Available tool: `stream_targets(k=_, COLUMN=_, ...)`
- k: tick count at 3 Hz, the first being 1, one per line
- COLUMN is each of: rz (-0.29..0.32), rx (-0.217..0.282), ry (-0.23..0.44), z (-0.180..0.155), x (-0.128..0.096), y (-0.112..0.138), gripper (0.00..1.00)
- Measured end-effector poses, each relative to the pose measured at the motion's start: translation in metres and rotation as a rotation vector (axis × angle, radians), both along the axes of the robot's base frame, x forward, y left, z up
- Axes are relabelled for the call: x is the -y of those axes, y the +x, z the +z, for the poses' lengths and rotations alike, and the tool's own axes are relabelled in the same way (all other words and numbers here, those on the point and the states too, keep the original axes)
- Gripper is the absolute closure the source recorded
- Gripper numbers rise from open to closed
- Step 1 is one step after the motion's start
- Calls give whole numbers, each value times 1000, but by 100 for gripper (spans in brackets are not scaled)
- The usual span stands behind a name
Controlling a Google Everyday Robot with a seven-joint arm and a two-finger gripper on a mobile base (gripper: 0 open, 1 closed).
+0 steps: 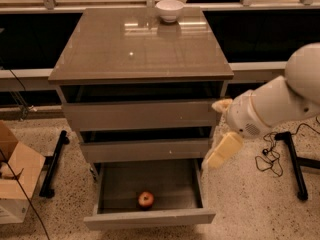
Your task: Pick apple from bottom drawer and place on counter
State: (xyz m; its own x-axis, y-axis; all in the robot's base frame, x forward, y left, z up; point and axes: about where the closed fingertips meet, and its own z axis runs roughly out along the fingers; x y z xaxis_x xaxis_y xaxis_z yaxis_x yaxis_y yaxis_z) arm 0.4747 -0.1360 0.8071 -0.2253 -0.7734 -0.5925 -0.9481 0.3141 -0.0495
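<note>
The apple (145,199), small and red, lies in the open bottom drawer (150,217), near its front wall at the middle. The counter (135,49) is the glossy brown top of the cabinet above. My gripper (222,129) hangs at the cabinet's right side, level with the two upper drawers, above and to the right of the apple. Its two pale fingers (224,150) stand wide apart and hold nothing. The white arm (280,101) reaches in from the right.
A white bowl (169,9) stands at the counter's far edge. The two upper drawers (142,115) are slightly ajar. A cardboard box (12,171) sits on the floor at left. Black stand legs (292,161) and a cable lie on the floor at right.
</note>
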Motion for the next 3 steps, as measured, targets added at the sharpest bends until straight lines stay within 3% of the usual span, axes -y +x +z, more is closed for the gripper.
stream_targets(k=2, rz=-47, rx=40, ry=152, z=-67, x=-44, y=26, gripper=0)
stream_targets(k=3, rz=-78, rx=37, ry=287, z=-125, x=-68, y=46, gripper=0)
